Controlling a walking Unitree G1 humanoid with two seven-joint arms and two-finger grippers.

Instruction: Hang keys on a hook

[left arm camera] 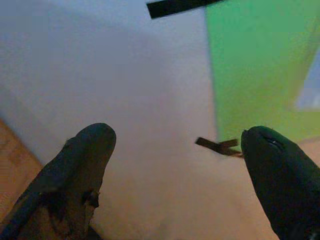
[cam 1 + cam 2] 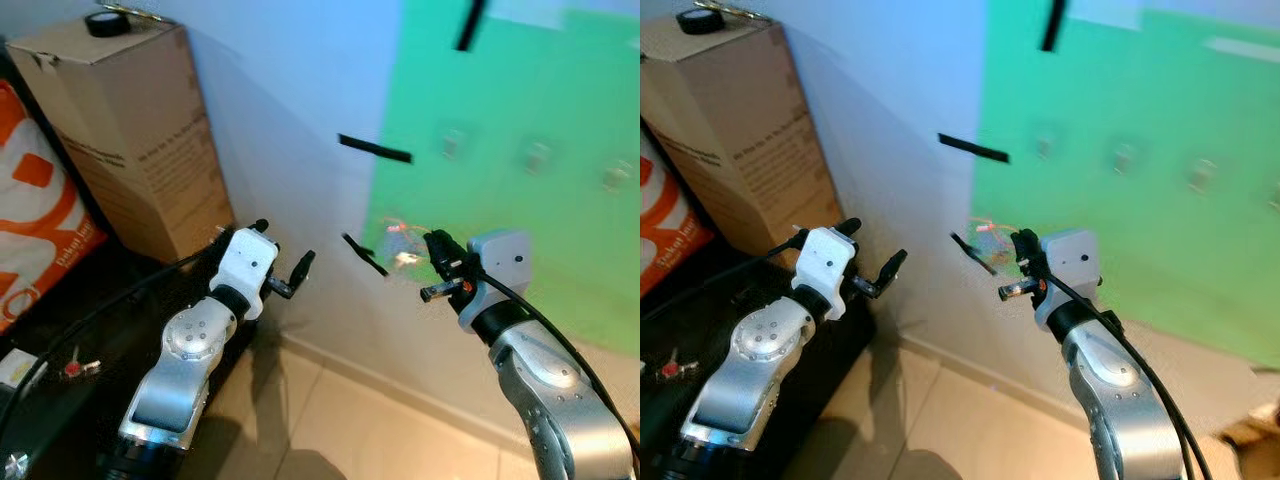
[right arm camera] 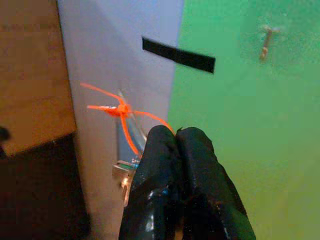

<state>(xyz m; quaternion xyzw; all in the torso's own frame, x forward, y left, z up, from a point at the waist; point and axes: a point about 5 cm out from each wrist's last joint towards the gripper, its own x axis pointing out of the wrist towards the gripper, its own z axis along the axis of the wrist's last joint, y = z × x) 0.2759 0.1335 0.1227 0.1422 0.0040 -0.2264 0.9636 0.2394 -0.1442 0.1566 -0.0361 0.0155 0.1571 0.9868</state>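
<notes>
Pinching the keys [image 3: 125, 150] by their orange tie in the closed right hand [image 3: 172, 137], raised before the green wall panel [image 2: 520, 150] below its hooks [image 2: 537, 156]. Left hand [image 1: 175, 150] gaping wide, carrying nothing.

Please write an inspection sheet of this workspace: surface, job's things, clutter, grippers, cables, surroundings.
Surface: green sheet on a pale wall, tiled floor below.
Job's things: keys with an orange tie, held up before the wall; small hooks on the green sheet, nothing seen on them.
Clutter: black tape strips on the wall; tape roll on the cardboard box.
Grippers: right gripper shut on the keys; left gripper open, holding nothing.
Cables: black cable along the right arm.
Surroundings: orange and white bag beside the box.
</notes>
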